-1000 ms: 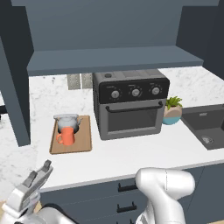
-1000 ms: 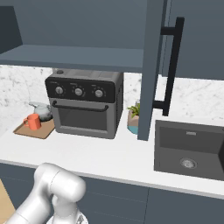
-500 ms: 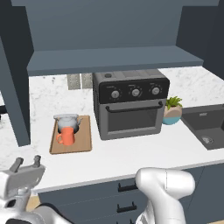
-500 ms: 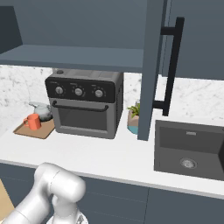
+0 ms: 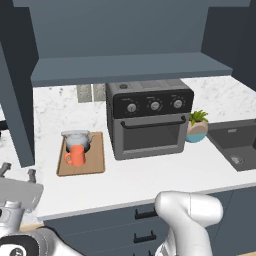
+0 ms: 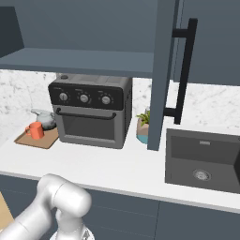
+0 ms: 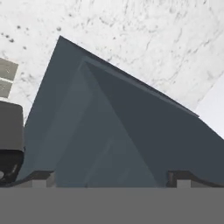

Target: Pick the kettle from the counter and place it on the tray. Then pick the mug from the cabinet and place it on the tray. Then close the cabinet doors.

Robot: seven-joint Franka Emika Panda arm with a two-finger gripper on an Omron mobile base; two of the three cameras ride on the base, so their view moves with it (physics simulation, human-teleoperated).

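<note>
A: Where's the task stuff rn?

B: Kettle and orange mug both sit on the wooden tray, mug just in front of the kettle, touching or nearly. Tray lies on the table, at 9 o'clock from the toaster oven. So both placings look done. What's left, imo: the cabinet doors.

A: Which door first?

B: Left door stands open, edge-on, at 9 o'clock from the tray. Right door also open, swung out in front of the sink, w/ its black bar handle facing away from the shelf. Claw's low on the left, so I'd guess the left door goes first.

A: How to do it well?

B: Get the claw to the outer face of the panel, near the free edge, then push in an arc that follows the hinge. Keep clear of the tray, since the kettle and mug sit close to that door's foot. Don't shove straight in, or the fingers could slip off the edge.

A: Claw state?

B: Claw is at 7 o'clock in the left base view, over the table's left end, jaws spread wide, holding nothing, touching nothing afaict. Hand view looks up at a dark blue-grey panel against the marble wall; can't tell which door.
</note>
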